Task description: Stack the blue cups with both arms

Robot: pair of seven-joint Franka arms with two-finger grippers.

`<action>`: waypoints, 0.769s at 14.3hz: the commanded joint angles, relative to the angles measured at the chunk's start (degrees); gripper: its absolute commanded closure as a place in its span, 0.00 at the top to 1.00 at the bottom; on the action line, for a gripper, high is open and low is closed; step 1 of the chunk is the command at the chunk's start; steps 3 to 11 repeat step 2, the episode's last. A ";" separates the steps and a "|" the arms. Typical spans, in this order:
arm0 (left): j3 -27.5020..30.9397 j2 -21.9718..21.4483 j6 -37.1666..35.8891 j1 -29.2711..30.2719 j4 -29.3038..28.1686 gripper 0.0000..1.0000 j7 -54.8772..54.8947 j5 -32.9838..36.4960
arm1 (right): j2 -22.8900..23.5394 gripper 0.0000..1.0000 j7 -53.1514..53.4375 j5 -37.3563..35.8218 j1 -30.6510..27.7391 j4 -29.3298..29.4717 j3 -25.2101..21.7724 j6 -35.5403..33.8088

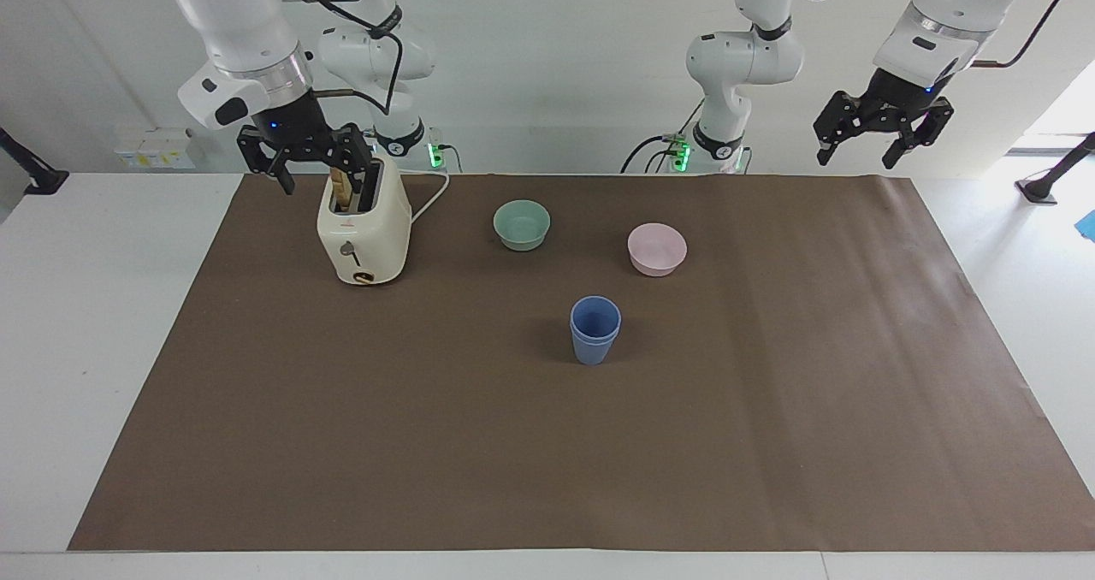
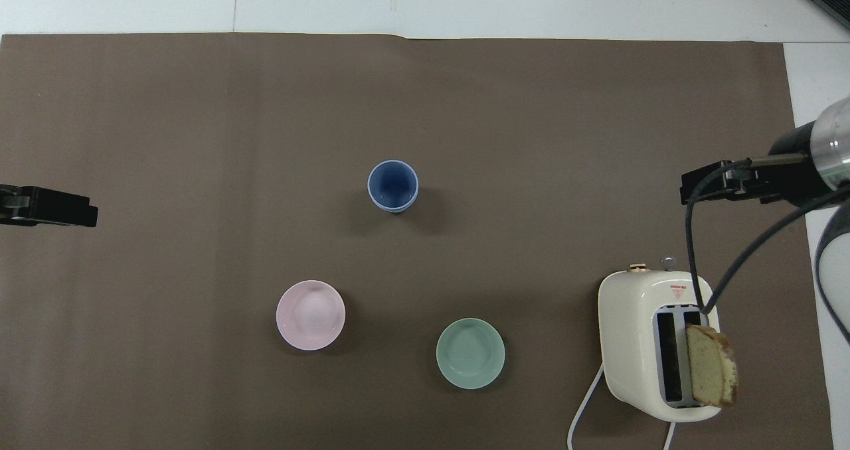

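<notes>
The two blue cups (image 1: 594, 330) stand nested one inside the other, upright, in the middle of the brown mat; the stack also shows in the overhead view (image 2: 393, 184). Two rims show, one just above the other. My right gripper (image 1: 321, 172) is open and empty, up in the air over the toaster at the right arm's end; it shows in the overhead view (image 2: 724, 183) too. My left gripper (image 1: 855, 157) is open and empty, raised over the mat's edge at the left arm's end, and also shows in the overhead view (image 2: 50, 206). Neither gripper touches the cups.
A cream toaster (image 1: 364, 229) with a bread slice (image 2: 710, 367) in one slot stands under the right gripper. A teal-green bowl (image 1: 522, 224) and a pink bowl (image 1: 657, 248) sit nearer to the robots than the cups. The brown mat (image 1: 770, 409) covers the white table.
</notes>
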 commanded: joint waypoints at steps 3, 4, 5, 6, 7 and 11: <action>-0.32 -0.21 -0.99 0.56 0.44 1.00 0.47 0.42 | -0.95 1.00 0.11 1.07 -0.80 -1.33 0.58 1.01; -0.32 -0.21 -0.99 0.56 0.44 1.00 0.47 0.42 | -0.95 1.00 0.11 1.07 -0.80 -1.33 0.58 1.01; -0.32 -0.21 -0.99 0.56 0.44 1.00 0.47 0.42 | -0.95 1.00 0.11 1.07 -0.80 -1.33 0.58 1.01; -0.32 -0.21 -0.99 0.56 0.44 1.00 0.47 0.42 | -0.95 1.00 0.11 1.07 -0.80 -1.33 0.58 1.01; -0.32 -0.21 -0.99 0.56 0.44 1.00 0.47 0.42 | -0.95 1.00 0.11 1.07 -0.80 -1.33 0.58 1.01; -0.32 -0.21 -0.99 0.56 0.44 1.00 0.47 0.42 | -0.95 1.00 0.11 1.07 -0.80 -1.33 0.58 1.01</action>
